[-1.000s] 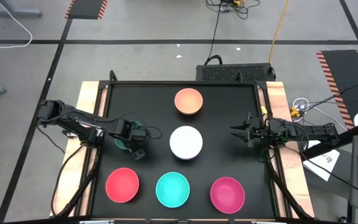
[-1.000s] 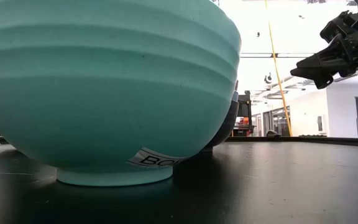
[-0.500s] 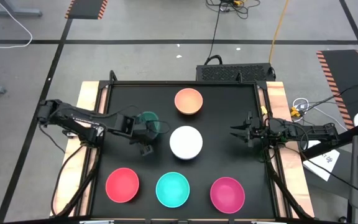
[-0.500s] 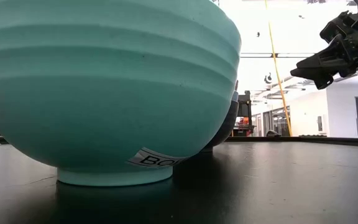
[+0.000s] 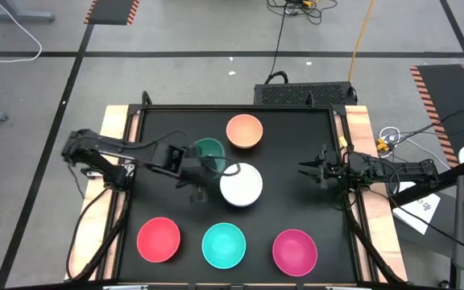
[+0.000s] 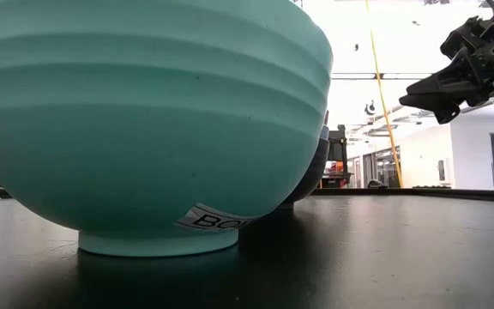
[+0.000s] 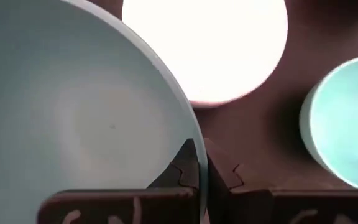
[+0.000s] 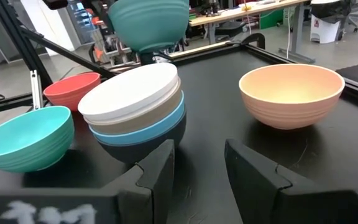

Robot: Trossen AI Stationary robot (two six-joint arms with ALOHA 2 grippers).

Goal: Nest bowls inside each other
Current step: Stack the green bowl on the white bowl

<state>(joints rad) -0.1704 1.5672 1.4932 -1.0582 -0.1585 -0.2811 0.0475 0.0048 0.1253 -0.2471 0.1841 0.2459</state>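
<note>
high view: my left end effector [image 5: 198,167] pinches the dark green bowl [image 5: 209,150] by its rim, carried beside the white-topped stack [image 5: 241,184]; right end effector [image 5: 311,170] waits spread at the surface's right edge.
left wrist view: thin rim pinch [image 7: 194,163], so I judge the bowl may tilt or slip.
right wrist view: green bowl [image 8: 149,23] hangs above and behind the stack [image 8: 135,109]; an off-centre drop could knock the stack or land crooked.

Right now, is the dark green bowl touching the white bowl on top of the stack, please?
Apart. The right wrist view shows the dark green bowl in the air, with background visible between it and the white bowl.
</note>
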